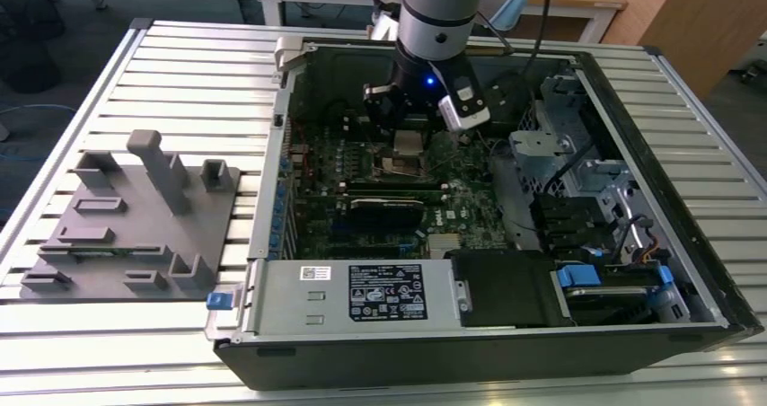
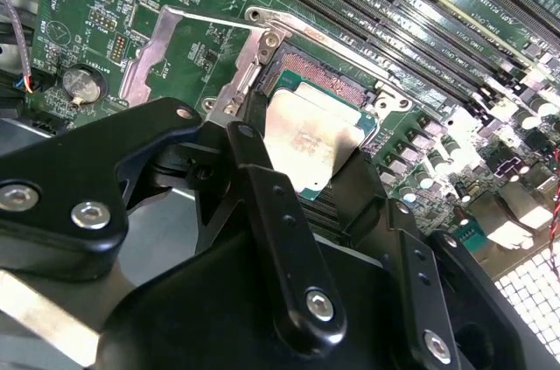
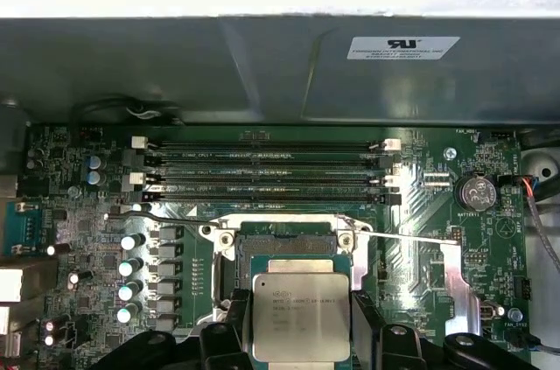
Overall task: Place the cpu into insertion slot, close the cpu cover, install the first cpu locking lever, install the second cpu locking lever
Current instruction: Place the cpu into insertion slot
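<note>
An open computer case (image 1: 480, 361) lay on a slatted metal table (image 1: 180, 74). The robot arm (image 1: 437, 11) reached down into it. The gripper (image 1: 408, 135) held the cpu (image 1: 409, 147), a small pale square, just above the insertion slot (image 1: 401, 166) on the green motherboard (image 1: 323, 154). A grey fixture plate (image 1: 108, 244) with upright posts stood on the table at the exterior view's left, beside the case.

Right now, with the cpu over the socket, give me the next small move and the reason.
Probably ease the cpu straight down a little. The fingers flank it on two sides, and in both wrist views it hangs above the uncovered insertion slot, whose far part shows beyond its edge, so it looks unseated.
</note>
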You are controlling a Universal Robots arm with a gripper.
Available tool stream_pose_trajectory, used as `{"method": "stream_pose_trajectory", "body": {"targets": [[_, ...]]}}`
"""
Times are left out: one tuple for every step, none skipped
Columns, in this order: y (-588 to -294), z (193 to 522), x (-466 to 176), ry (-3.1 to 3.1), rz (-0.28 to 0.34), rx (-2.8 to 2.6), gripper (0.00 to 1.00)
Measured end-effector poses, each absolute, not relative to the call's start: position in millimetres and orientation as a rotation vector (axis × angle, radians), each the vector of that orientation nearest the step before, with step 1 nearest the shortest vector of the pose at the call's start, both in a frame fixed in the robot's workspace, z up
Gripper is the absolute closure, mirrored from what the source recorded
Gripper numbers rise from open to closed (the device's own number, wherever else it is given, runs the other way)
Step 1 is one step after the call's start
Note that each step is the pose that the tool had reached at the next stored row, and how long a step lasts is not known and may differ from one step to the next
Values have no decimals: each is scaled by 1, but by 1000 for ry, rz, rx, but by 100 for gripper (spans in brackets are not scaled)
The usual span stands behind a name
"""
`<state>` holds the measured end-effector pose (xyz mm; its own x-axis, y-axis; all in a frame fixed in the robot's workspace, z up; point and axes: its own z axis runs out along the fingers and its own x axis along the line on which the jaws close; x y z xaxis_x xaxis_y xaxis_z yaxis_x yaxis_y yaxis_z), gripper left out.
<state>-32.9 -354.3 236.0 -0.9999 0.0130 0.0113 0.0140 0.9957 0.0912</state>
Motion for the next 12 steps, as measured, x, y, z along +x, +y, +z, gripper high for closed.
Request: {"method": "stream_pose_trajectory", "body": {"targets": [[-354,235,-33,-3128,-143,-21,46],[-354,235,-33,-3128,-143,-21,46],[-354,234,-33,-3127,-142,-21,46],[-354,234,-33,-3127,-142,-21,46],[-354,234,-33,-3127,-143,-21,46],[-354,234,-33,-3127,-143,-21,46],[-354,234,-33,-3127,-142,-21,46],[-354,234,-33,-3127,-142,-21,46],[-354,234,-33,-3128,-142,-21,46],[-354,234,-33,-3127,-142,-21,46],[-354,234,-33,-3127,-143,-21,46],[-354,234,-33,-3127,-142,-21,46]]}}
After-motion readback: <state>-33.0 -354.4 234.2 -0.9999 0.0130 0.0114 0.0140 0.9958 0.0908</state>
